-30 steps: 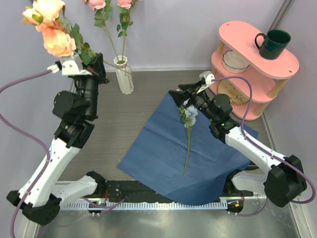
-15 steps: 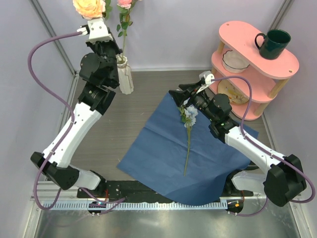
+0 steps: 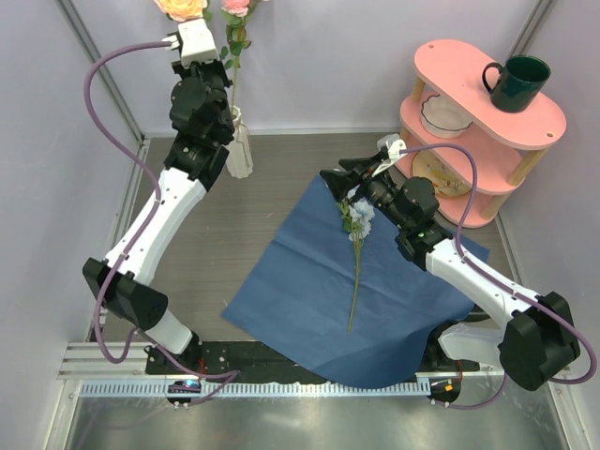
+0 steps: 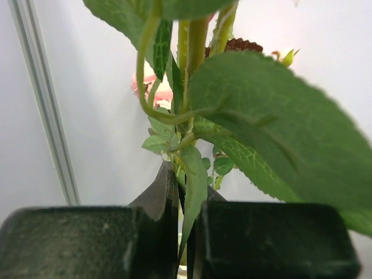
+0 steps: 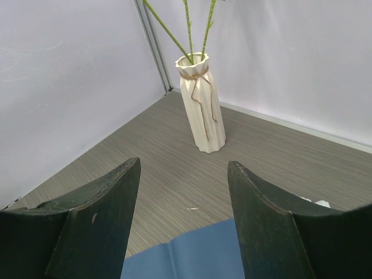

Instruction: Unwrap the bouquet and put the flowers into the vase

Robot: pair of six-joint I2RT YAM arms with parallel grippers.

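Left arm [image 3: 159, 220] upright, tool [image 4: 185, 195] high near vase [image 3: 240, 155]

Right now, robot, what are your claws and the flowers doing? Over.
Left claw shut on a flower stem above the vase. Right claw open, empty. Three stems in vase; one blue flower on the paper.

Flower [image 3: 356, 272] on paper [image 3: 300, 281]; vase [image 3: 242, 155] apparently behind.
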